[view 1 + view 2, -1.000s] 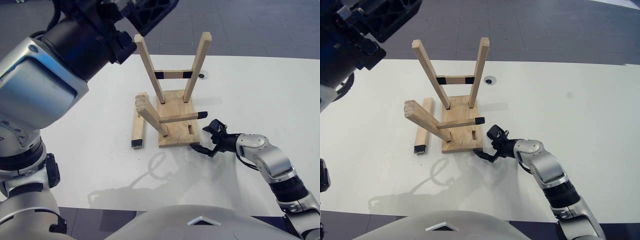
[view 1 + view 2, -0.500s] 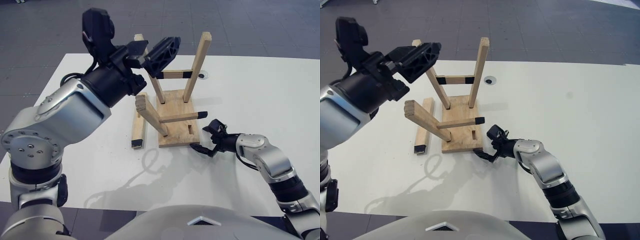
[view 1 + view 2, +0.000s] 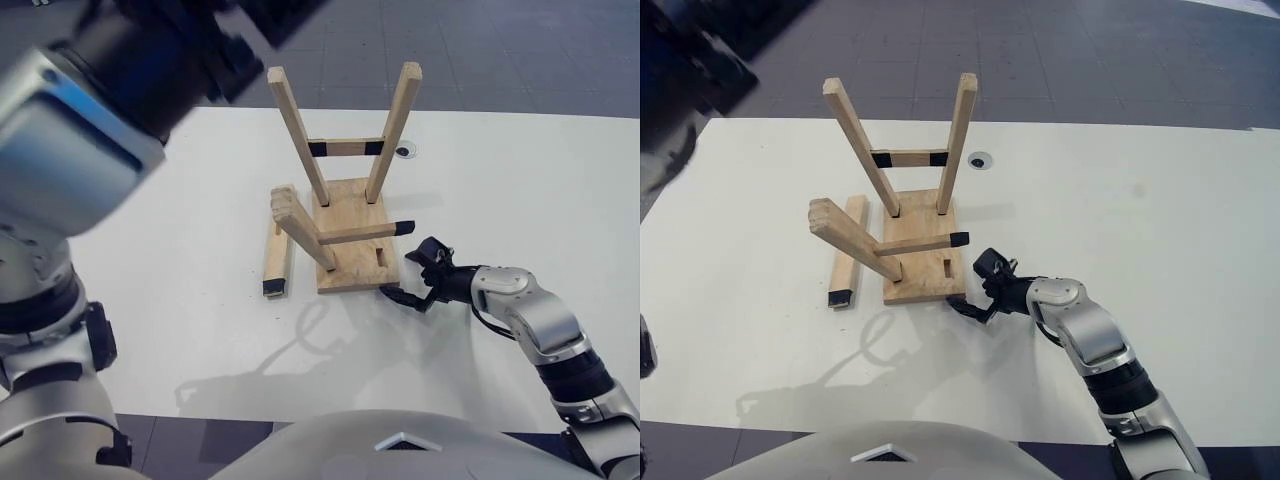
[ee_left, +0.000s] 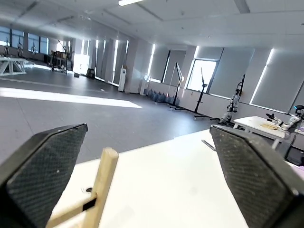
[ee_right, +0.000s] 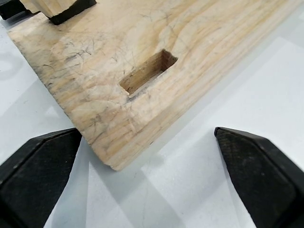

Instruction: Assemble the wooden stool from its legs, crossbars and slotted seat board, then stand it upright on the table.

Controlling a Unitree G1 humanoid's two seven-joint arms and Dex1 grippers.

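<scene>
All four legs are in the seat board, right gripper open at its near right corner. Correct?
No. Three legs stand in the seat board; the fourth leg lies flat on the table along its left side, as the left eye view shows. The right gripper is open at the near right corner.

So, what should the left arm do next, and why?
Probably lower the open left gripper, now raised above the white table, toward the loose wooden leg lying flat beside the slotted wooden seat board. Three other legs already stand in the board, one slot near its right corner is empty, and the right gripper sits open at that corner.
</scene>
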